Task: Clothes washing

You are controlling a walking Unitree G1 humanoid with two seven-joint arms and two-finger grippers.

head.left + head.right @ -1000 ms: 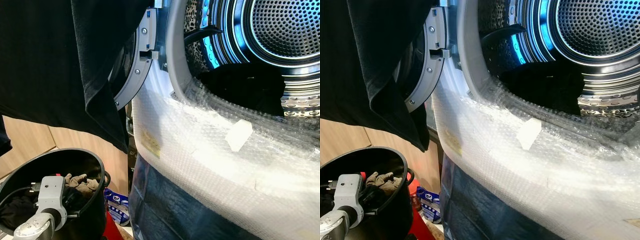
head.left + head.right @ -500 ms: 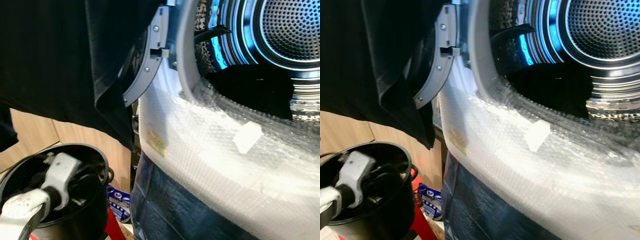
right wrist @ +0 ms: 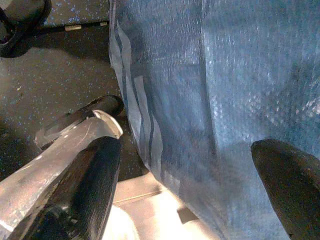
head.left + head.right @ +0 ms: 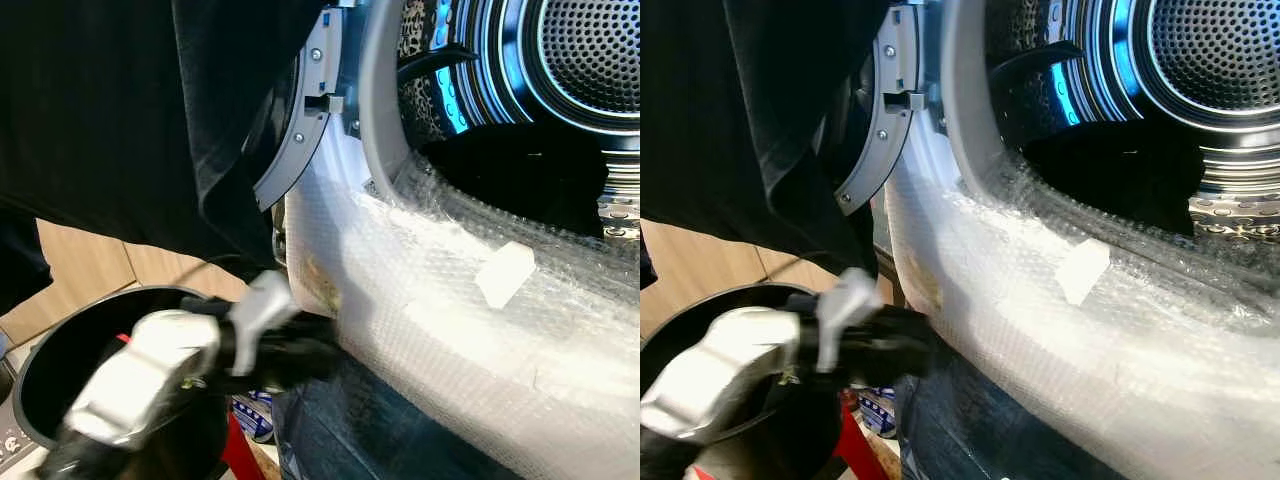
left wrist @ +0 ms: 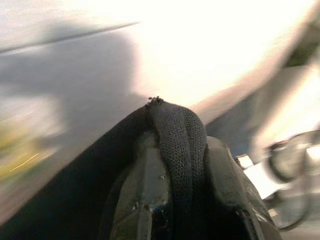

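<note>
My left gripper (image 4: 300,358) is up out of the black bucket (image 4: 40,365) and blurred, just in front of the washer's bubble-wrapped rim (image 4: 450,300). In the left wrist view its fingers (image 5: 142,200) are shut on a black knitted cloth (image 5: 175,135). The open drum (image 4: 585,60) glows blue, with dark clothes (image 4: 520,175) lying inside it. My right gripper (image 3: 195,175) hangs low and open beside the blue tarp (image 3: 225,100) on the washer's front.
A large black garment (image 4: 120,120) hangs over the upper left, in front of the grey door ring (image 4: 300,130). A white tape patch (image 4: 505,275) sits on the bubble wrap. Wooden boards (image 4: 90,280) stand behind the bucket.
My left arm has lifted out of the bucket and swung right toward the washer's front, carrying dark cloth. The camera has shifted slightly.
</note>
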